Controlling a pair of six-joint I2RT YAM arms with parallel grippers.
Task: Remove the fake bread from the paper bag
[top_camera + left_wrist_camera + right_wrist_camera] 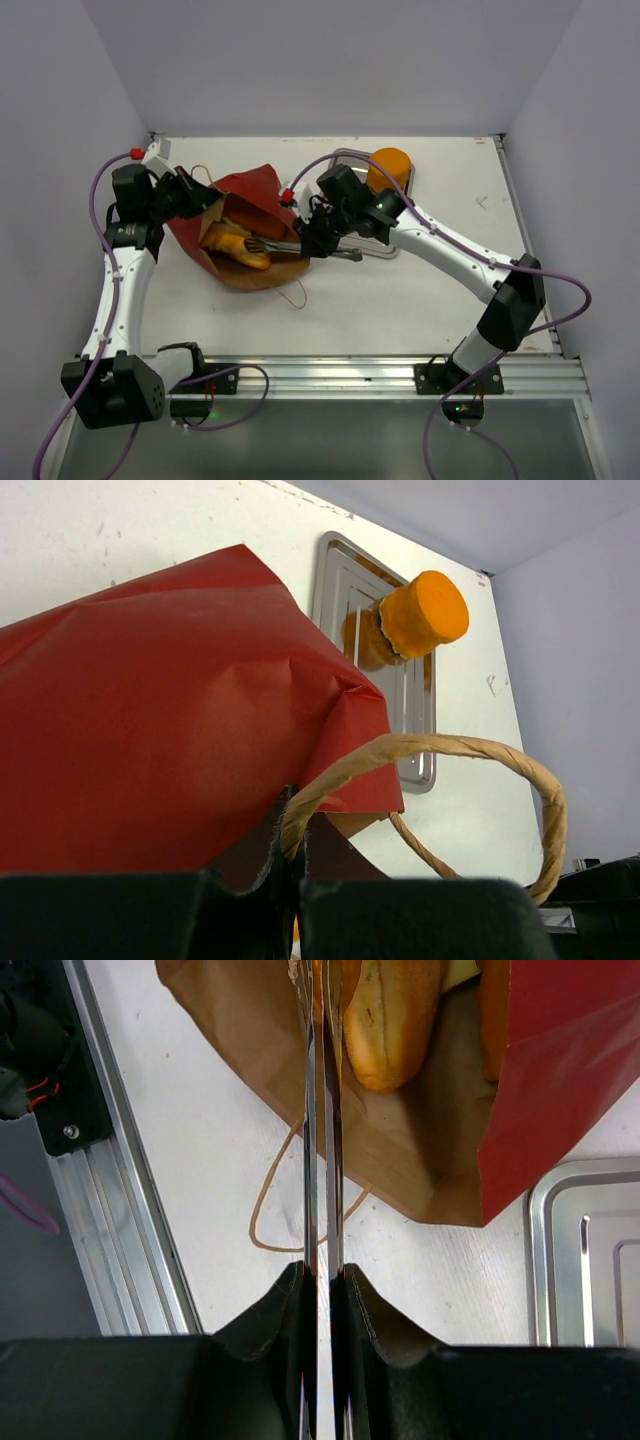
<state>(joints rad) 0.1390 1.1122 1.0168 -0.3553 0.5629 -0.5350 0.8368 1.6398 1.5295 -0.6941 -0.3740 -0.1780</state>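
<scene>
Bread, golden-orange toy pieces (235, 245), lies inside a red paper bag with a brown kraft lining (248, 188). The bag is on its side on the white tabletop (350, 300), left of centre in the overhead view, its mouth open toward the lower right. The left gripper (200, 195) has its fingers together on the bag's left edge, by a tan cord handle (450, 748). The right gripper (305, 238) has its fingers clamped on thin metal tongs (322, 1160), whose tips reach into the mouth beside a long roll (390, 1020). One round orange bun (390, 162) stands on a rectangular metal tray (415, 730), upper centre.
</scene>
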